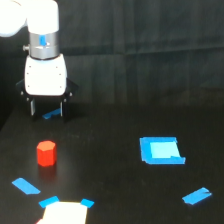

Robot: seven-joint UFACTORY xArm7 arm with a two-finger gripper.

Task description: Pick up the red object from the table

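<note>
The red object (46, 153) is a small bright red-orange hexagonal block standing on the black table (115, 175), at the exterior view's left. My gripper (47, 109) hangs from the white arm above and behind the block, well clear of it. Its two dark fingers (33, 108) point down with a visible gap between them and nothing held; a blue tape strip on the table shows through the gap.
A blue rectangular patch (161, 150) lies at the exterior view's right of the block. Blue tape strips lie at the lower left (25, 186) and lower right (196, 196). A bright white patch with blue corners (64, 211) sits at the bottom edge.
</note>
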